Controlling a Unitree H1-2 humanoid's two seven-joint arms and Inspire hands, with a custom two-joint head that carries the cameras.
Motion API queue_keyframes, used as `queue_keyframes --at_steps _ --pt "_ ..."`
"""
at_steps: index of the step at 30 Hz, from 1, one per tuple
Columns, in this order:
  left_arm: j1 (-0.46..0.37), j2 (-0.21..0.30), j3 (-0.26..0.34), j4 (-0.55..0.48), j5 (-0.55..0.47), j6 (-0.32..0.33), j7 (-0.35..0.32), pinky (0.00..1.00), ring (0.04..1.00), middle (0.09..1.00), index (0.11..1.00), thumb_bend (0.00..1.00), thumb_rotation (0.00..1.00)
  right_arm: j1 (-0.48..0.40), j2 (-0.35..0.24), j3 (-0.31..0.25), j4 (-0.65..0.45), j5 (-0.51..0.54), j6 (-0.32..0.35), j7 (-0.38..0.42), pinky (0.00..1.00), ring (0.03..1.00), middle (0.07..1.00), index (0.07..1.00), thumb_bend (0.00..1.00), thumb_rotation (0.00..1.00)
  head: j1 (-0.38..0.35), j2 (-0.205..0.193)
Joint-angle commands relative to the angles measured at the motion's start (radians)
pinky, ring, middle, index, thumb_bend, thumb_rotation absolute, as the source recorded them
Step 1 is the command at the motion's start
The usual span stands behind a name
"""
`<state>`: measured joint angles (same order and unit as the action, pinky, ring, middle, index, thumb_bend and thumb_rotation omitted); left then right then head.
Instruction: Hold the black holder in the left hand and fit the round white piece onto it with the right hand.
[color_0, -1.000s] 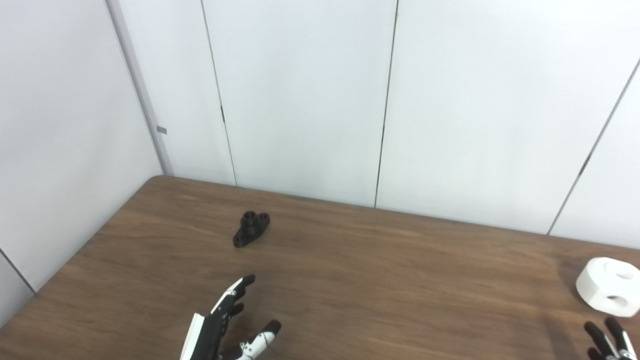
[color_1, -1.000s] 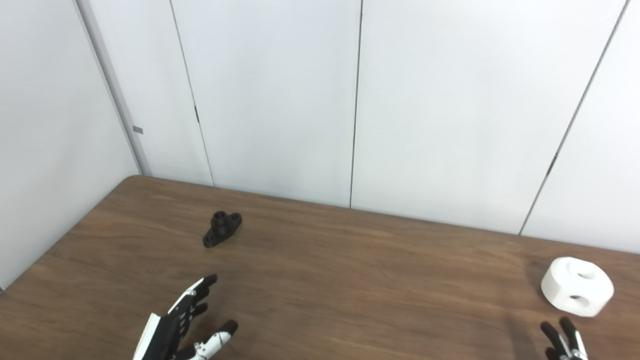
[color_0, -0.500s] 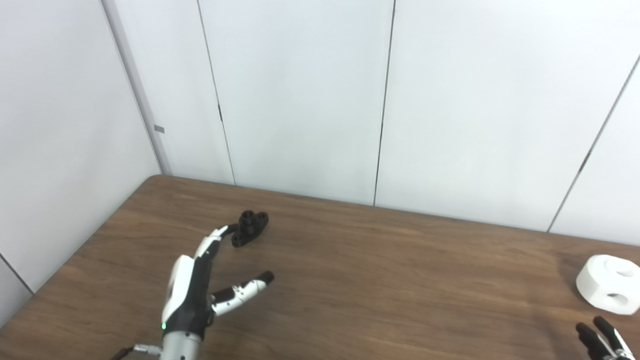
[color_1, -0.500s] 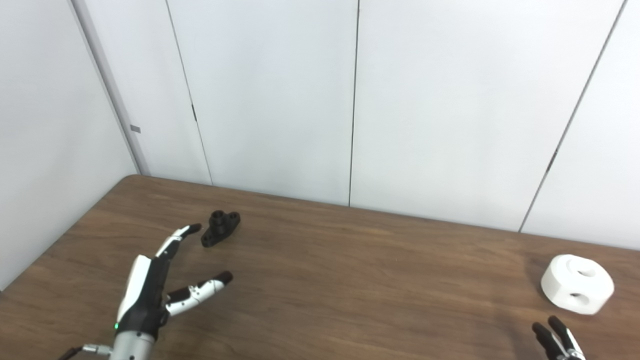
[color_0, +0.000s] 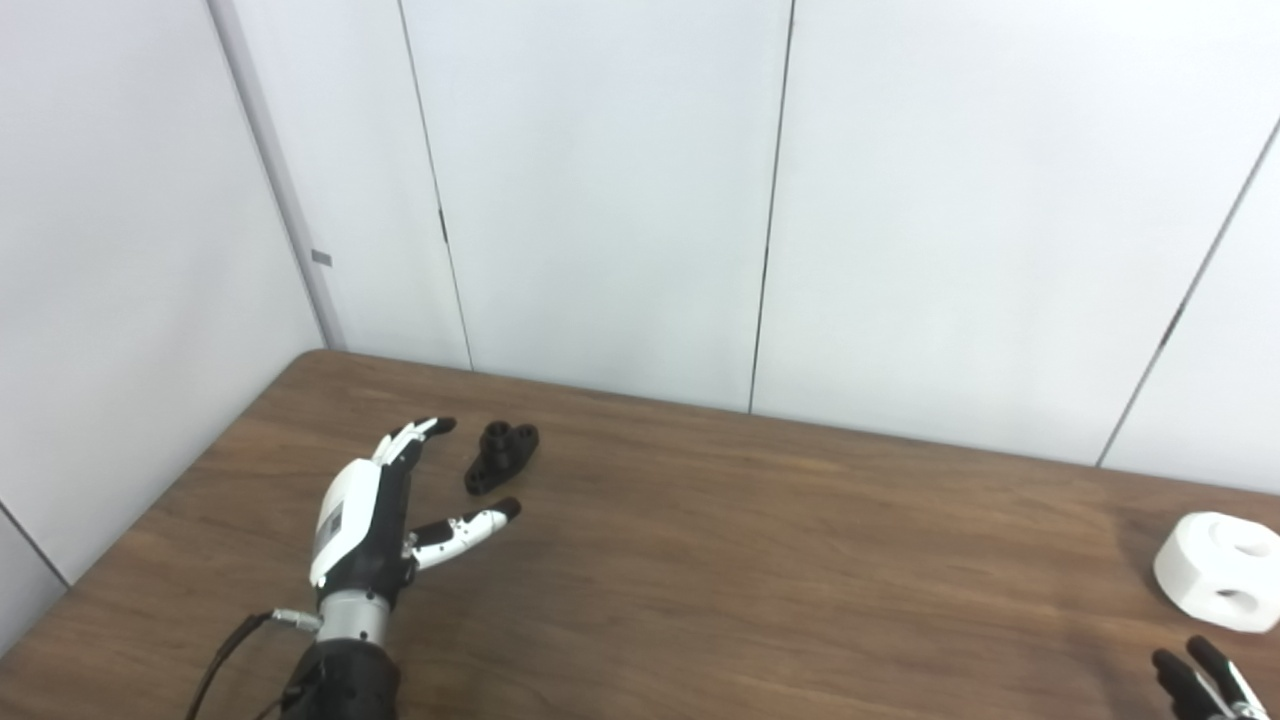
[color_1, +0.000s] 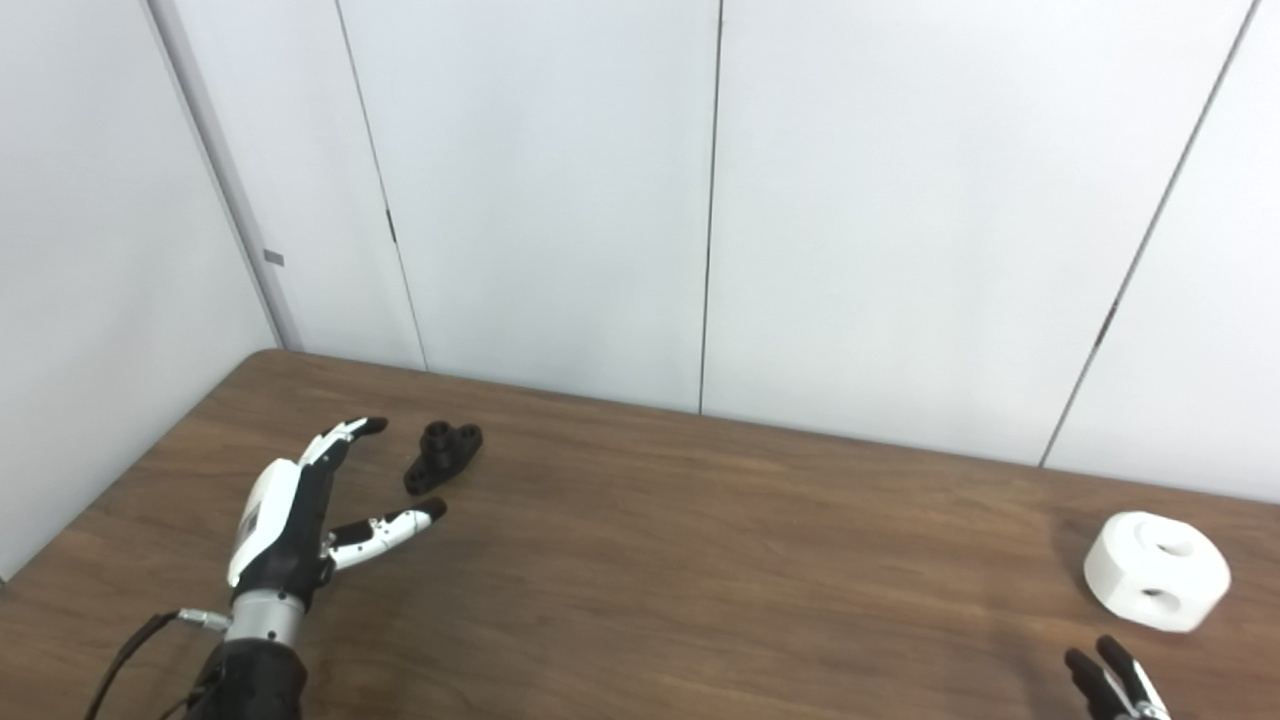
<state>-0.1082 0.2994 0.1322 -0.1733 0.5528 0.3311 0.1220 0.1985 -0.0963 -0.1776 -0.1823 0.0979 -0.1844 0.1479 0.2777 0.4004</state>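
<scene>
Our left hand (color_0: 365, 520) hangs spread and empty over the brown table (color_0: 700, 540), fingers (color_0: 412, 440) and thumb (color_0: 465, 525) bracketing, not touching, the black holder (color_0: 500, 457), which sits flat on its base near the table's far left corner. We judge the holder light, rigid and small, likely a hard plastic flange with a raised hub; its narrow waist between the lobes looks the surest place to pinch, though it could skid on the smooth wood. Well apart, at the table's right end, sits the round white piece (color_1: 1157, 571), a chunky bored ring, stiff and probably light. Of our right hand (color_1: 1115, 682) only dark fingertips clear the bottom edge; we cannot tell its posture. The holder's underside is hidden.
</scene>
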Motion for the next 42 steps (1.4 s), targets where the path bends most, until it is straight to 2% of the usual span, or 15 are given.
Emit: queue_keyframes --at_steps 1,7,9,13,17,23,27,34,42 --pt "-0.062 0.026 -0.002 0.019 0.039 0.002 0.033 1.0 0.977 0.931 0.84 0.88 0.35 0.092 0.002 0.014 0.029 0.0 -0.027 -0.004 0.99 0.933 0.89 0.931 0.73 1.0 0.0 0.002" --pt "-0.135 0.051 -0.034 0.14 0.098 0.035 0.052 1.0 0.991 0.944 0.829 0.9 0.38 0.093 0.005 0.017 0.035 0.003 -0.044 -0.002 1.0 0.937 0.89 0.939 0.76 1.0 -0.002 0.002" --pt "-0.159 0.055 -0.044 0.185 0.11 0.043 0.061 1.0 0.993 0.944 0.829 0.89 0.39 0.094 0.006 0.019 0.036 0.0 -0.052 -0.003 0.97 0.926 0.892 0.936 0.76 1.0 -0.005 0.004" --pt "-0.2 0.067 -0.064 0.281 0.118 0.017 0.091 1.0 0.993 0.947 0.826 0.89 0.43 0.097 0.006 0.022 0.035 -0.001 -0.057 -0.001 0.92 0.912 0.909 0.947 0.78 1.0 -0.009 0.007" --pt "-0.235 0.078 -0.087 0.367 0.113 -0.018 0.134 1.0 0.985 0.935 0.81 0.89 0.44 0.1 0.008 0.024 0.031 -0.001 -0.053 -0.002 0.98 0.931 0.919 0.956 0.8 1.0 -0.012 0.008" --pt "-0.268 0.078 -0.107 0.417 0.096 -0.004 0.14 1.0 0.985 0.931 0.814 0.88 0.43 0.11 0.009 0.027 0.008 -0.01 -0.028 -0.006 1.0 0.933 0.913 0.96 0.82 1.0 -0.017 0.011" --pt "-0.29 0.07 -0.11 0.448 0.087 0.021 0.134 1.0 0.984 0.935 0.815 0.88 0.43 0.11 0.011 0.027 0.01 -0.006 -0.041 -0.004 1.0 0.936 0.921 0.963 0.81 1.0 -0.021 0.013" --pt "-0.313 0.061 -0.121 0.489 0.066 0.017 0.14 1.0 0.97 0.921 0.798 0.88 0.41 0.115 0.005 0.034 0.0 -0.018 -0.039 0.001 0.99 0.952 0.926 0.975 0.8 1.0 -0.027 0.015" --pt "-0.325 0.06 -0.133 0.515 0.062 0.017 0.146 1.0 0.96 0.914 0.769 0.87 0.38 0.124 -0.002 0.04 -0.017 -0.02 -0.016 0.012 1.0 1.0 0.979 1.0 0.79 1.0 -0.034 0.017"
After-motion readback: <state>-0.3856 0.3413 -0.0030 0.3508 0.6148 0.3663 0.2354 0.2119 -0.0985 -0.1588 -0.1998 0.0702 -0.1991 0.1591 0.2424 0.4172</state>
